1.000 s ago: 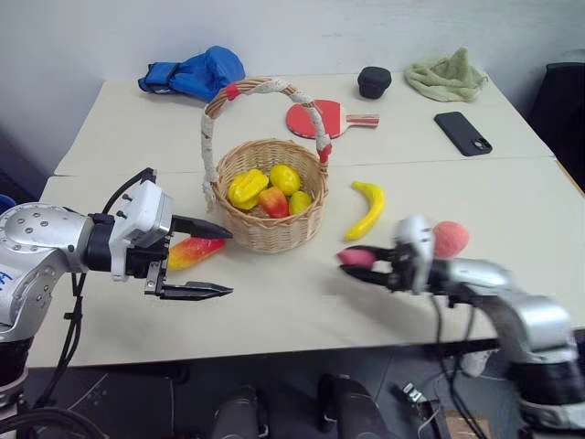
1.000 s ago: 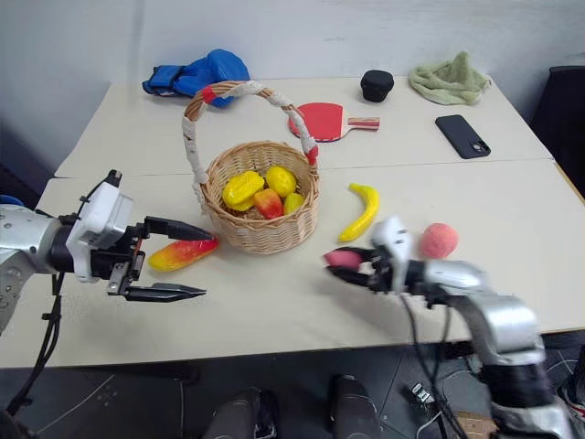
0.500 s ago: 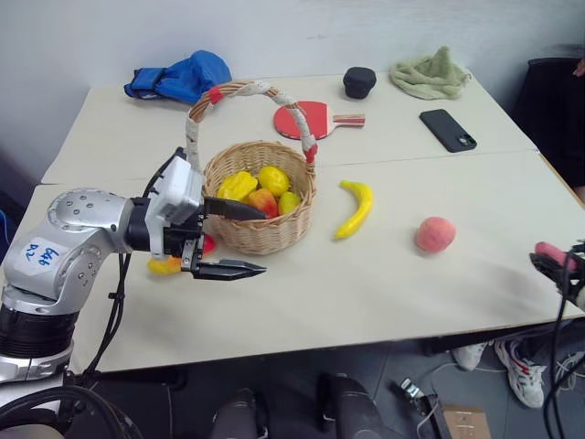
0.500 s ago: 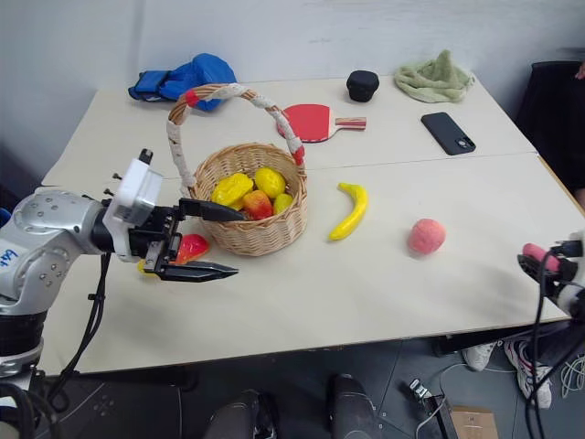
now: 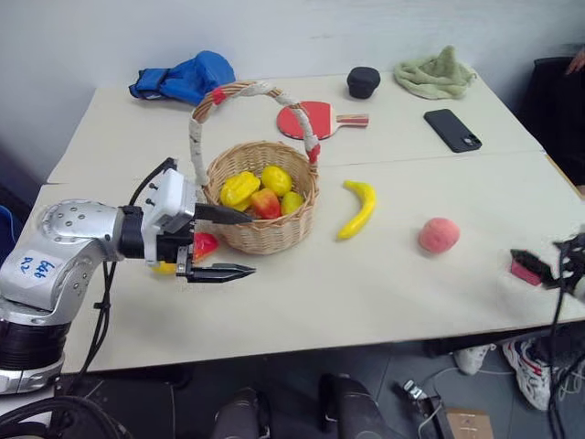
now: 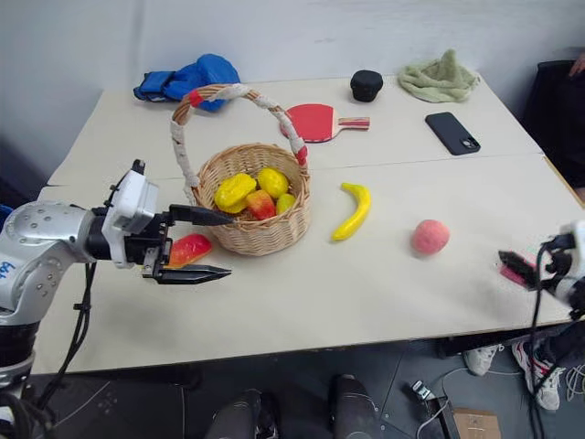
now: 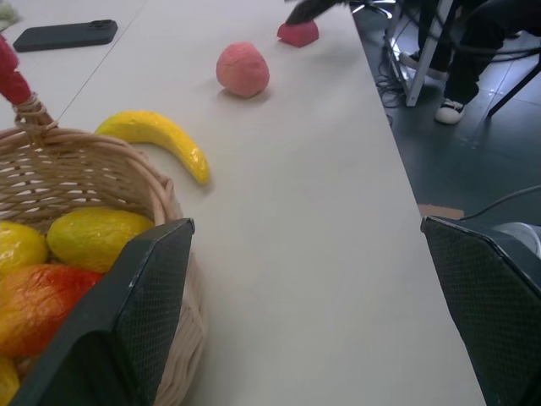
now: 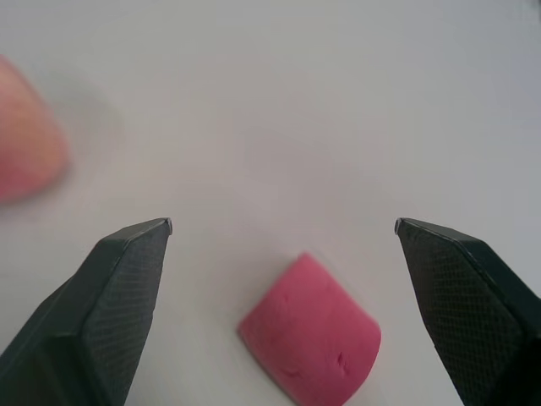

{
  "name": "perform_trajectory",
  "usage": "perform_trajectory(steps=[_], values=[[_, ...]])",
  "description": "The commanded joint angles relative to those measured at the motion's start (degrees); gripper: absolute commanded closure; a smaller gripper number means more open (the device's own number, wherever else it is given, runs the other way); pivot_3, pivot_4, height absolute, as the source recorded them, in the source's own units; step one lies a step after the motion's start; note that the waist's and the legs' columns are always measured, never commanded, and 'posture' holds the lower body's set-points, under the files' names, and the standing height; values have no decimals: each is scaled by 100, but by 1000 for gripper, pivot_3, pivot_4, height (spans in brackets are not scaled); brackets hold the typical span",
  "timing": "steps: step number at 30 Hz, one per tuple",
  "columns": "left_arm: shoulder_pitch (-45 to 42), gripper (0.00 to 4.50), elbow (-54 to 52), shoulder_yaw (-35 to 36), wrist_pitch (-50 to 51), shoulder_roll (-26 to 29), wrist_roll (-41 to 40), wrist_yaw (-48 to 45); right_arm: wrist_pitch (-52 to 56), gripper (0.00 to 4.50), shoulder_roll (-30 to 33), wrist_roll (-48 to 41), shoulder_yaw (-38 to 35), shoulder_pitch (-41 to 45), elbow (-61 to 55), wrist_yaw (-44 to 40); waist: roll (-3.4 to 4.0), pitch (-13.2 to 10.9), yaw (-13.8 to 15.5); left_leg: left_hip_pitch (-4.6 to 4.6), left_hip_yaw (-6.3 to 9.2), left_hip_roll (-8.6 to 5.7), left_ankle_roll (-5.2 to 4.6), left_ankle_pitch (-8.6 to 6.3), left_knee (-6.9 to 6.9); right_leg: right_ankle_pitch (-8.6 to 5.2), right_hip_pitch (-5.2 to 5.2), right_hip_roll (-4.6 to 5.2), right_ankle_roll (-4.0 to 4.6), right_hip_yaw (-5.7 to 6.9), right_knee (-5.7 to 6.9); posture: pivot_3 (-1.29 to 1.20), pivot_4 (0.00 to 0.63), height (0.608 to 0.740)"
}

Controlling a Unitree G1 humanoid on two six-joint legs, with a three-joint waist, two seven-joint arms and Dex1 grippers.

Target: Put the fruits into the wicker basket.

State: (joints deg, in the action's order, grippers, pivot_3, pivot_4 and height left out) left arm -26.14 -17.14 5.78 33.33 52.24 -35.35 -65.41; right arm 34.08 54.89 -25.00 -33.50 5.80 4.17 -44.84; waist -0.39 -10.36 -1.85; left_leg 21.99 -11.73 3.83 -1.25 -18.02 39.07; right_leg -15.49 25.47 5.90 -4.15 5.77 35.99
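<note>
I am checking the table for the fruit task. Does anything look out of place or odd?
Yes. A small pink block lies near the table's right edge, between the open right gripper's fingers; it is not fruit. The banana, peach and mango are outside the wicker basket.

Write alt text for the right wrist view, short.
The right tool is open, its two black fingers wide apart above a small pink block that lies free on the pale table between them. A round pink peach sits at the frame's edge, blurred.
</note>
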Motion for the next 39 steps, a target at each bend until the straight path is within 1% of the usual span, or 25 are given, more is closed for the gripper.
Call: perform_trajectory(steps=[1, 2, 4, 8, 10, 12, 14, 16, 18, 21, 23, 24, 26, 29, 32, 34, 36, 39], values=[[168, 0, 174, 622, -92, 313, 100, 91, 444, 54, 423, -793, -291, -39, -1077, -788, -4, 1, 7, -1, 4, 3, 3, 0, 0, -1, -2, -3, 2, 2, -1, 0, 150, 740], [411, 0, 380, 877, -215, 488, 304, 126, 683, 54, 595, -1292, -299, 86, -1544, -1128, -3, 1, -7, -1, 6, 4, 4, -1, 0, -2, -2, -4, 4, 4, -1, 0, 150, 740], [891, 0, 575, 1308, -362, 752, 492, 67, 1113, 54, 778, -2127, -279, 320, -2233, -1492, -1, 1, -32, -10, 15, 14, 7, -4, -11, -6, 4, -5, 11, -6, 1, 0, 150, 740], [1676, 0, 772, 2328, -94, 1080, 278, -237, 1716, 54, 893, -3638, -88, 716, -3264, -1686, -22, -7, 5, -13, 30, 33, 15, -17, -17, -13, 6, -14, 24, -1, -4, 0, 150, 740], [2035, 0, 920, 2582, -106, 1220, 365, -438, 1771, 54, 879, -3952, 37, 825, -3539, -1646, -35, -4, 54, -9, 34, 38, 18, -32, -14, -17, 6, -9, 31, 5, -10, 0, 150, 740], [2332, 0, 1032, 2657, -265, 1322, 533, -602, 1740, 54, 855, -4087, 216, 944, -3718, -1563, -38, -3, 65, -1, 35, 34, 13, -48, -7, -17, 8, 11, 31, 11, -17, 0, 150, 740], [2479, 0, 1019, 2432, -470, 1383, 794, -539, 1641, 54, 790, -4077, 479, 1138, -3790, -1401, -37, -3, 61, 4, 31, 15, 6, -55, -7, -15, 13, 54, 28, 20, -16, 0, 150, 740], [2462, 0, 975, 2041, -736, 1408, 1102, -449, 1566, 54, 721, -4089, 688, 1344, -3787, -1257, -38, -3, 56, 10, 29, 4, 19, -67, -6, -7, 15, 68, 14, 21, -22, 0, 150, 740], [2048, 0, 1043, 1535, -884, 1290, 1316, -232, 1556, 54, 696, -4108, 778, 1439, -3743, -1233, -37, -3, 60, 10, 26, -5, 17, -68, -6, -1, 14, 74, 5, 18, -25, 0, 150, 740], [1297, 0, 1318, 742, -1161, 989, 1697, 33, 1448, 54, 718, -3908, 906, 1390, -3679, -1315, -38, -2, 100, 15, 27, -5, 15, -67, -5, 4, 14, 73, 3, 19, -28, 0, 150, 740], [876, 0, 1627, 231, -1402, 776, 2076, 169, 1363, 54, 721, -3773, 984, 1351, -3657, -1342, -38, -2, 109, 15, 23, -6, 12, -65, -6, 5, 14, 63, 1, 19, -25, 0, 150, 740], [734, 0, 1758, 62, -1496, 710, 2220, 211, 1331, 54, 719, -3738, 1013, 1348, -3649, -1347, -38, -2, 113, 14, 20, -6, -12, -51, -5, 5, 15, 53, 1, 21, -22, 0, 150, 740], [299, 0, 2265, -414, -1501, 519, 2643, 387, 1297, 54, 706, -3720, 1065, 1360, -3663, -1340, -39, -2, 90, 16, 9, -4, -18, -49, -5, 5, 23, 43, 1, 23, -19, 0, 150, 740], [-56, 0, 2779, -885, -1491, 432, 3056, 405, 1295, 54, 675, -3756, 1045, 1383, -3660, -1266, -40, -2, 46, 17, 7, -5, -22, -47, 0, 5, 24, 36, 1, 29, -15, 0, 150, 740], [-271, 0, 3022, -999, -1470, 282, 3094, 404, 1309, 54, 656, -3834, 970, 1345, -3660, -1173, -40, -2, 24, 17, 6, 0, -23, -48, 1, 5, 26, 39, 1, 28, -14, 0, 150, 740], [-336, 372, 3029, -980, -1447, 203, 3021, 331, 1304, 0, 647, -3854, 915, 1264, -3693, -1138, -41, -2, 36, 17, 7, -2, -28, -45, 2, 5, 26, 45, 1, 30, -10, 0, 150, 740], [-260, 942, 2944, -977, -1429, 268, 2974, 128, 1297, 0, 636, -3870, 863, 1171, -3754, -1111, -42, -1, 40, 17, 9, -4, -32, -43, 4, 5, 25, 51, 1, 30, -8, 0, 150, 740], [-162, 1979, 2879, -902, -1441, 364, 2954, -18, 1281, 0, 643, -3903, 832, 1107, -3795, -1066, -42, -1, 40, 18, 9, -8, -36, -43, 5, 6, 24, 55, 0, 31, -7, 0, 150, 740]])
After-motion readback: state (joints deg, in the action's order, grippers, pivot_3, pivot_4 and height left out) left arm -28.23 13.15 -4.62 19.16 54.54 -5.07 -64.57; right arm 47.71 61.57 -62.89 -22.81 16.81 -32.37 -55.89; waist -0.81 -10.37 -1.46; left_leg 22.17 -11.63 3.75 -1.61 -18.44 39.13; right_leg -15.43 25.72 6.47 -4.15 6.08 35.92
